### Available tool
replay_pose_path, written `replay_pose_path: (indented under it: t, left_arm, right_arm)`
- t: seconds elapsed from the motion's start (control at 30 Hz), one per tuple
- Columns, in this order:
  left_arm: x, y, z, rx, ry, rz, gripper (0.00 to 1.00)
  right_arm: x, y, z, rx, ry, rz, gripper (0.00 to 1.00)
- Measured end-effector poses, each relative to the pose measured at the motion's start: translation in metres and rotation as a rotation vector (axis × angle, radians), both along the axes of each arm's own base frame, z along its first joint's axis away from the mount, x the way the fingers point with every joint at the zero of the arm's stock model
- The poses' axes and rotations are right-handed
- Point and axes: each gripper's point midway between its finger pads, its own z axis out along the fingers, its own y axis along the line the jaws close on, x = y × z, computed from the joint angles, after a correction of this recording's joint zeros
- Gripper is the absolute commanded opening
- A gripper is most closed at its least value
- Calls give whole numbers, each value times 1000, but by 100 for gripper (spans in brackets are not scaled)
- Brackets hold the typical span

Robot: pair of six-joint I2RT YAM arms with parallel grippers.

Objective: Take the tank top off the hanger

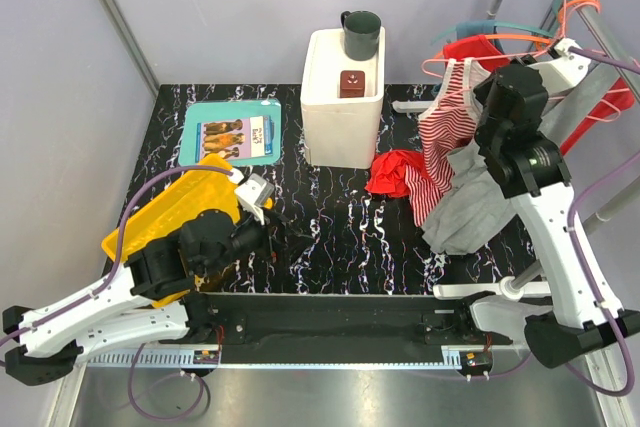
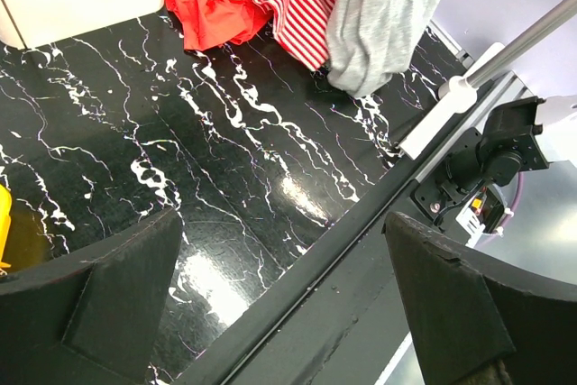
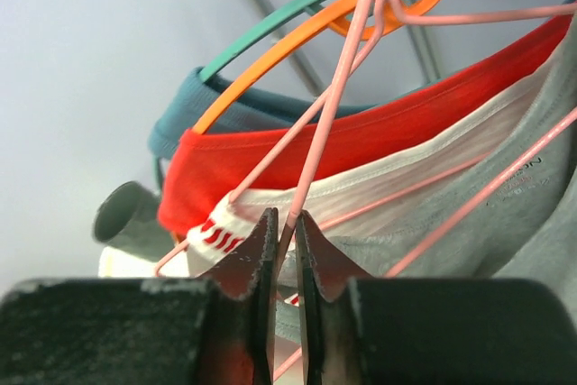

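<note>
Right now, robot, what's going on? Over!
Right gripper, jaws shut on pink hanger. Left gripper open, empty. Striped tank top not yet off. Orange hanger crowding.

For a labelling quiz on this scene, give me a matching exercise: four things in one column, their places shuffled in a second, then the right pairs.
Things:
1. mug
2. book
3. red cloth
4. pink hanger

Places:
A. clamped in the jaws of the right gripper
B. lying on the black table
C. on top of the white box
D. on the teal mat

Pairs: 1-C, 2-D, 3-B, 4-A.
</note>
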Motion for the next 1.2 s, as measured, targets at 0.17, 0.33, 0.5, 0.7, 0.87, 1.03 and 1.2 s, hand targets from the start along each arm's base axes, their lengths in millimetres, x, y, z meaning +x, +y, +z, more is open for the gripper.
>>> replay_pose_path:
  t: [0.17, 0.33, 0.5, 0.7, 0.87, 1.03, 1.2]
  left_arm:
    - [-2, -2, 2, -7, 6, -11, 99]
    - [-3, -4, 9, -23, 10, -17, 99]
    - [-4, -8, 12, -33, 23, -25, 99]
    - [-4, -11, 9, -22, 34, -32, 99]
    - [-4, -15, 18, -34, 37, -38, 99]
    - [-6, -20, 30, -58, 38, -61, 99]
    - [-10, -23, 32, -76, 60, -74, 99]
  right_arm:
    - [-16, 8, 9, 41, -24, 80, 4]
    - [-31, 19, 12, 79, -32, 170, 3]
    - [-46, 35, 10, 111, -16, 281, 2]
    - [-78, 52, 9, 144, 1, 429, 2]
    - [-112, 60, 9, 162, 7, 532, 3]
    - [-154, 65, 7, 178, 10, 631, 5]
    - [-201, 78, 5, 185, 4, 785, 4]
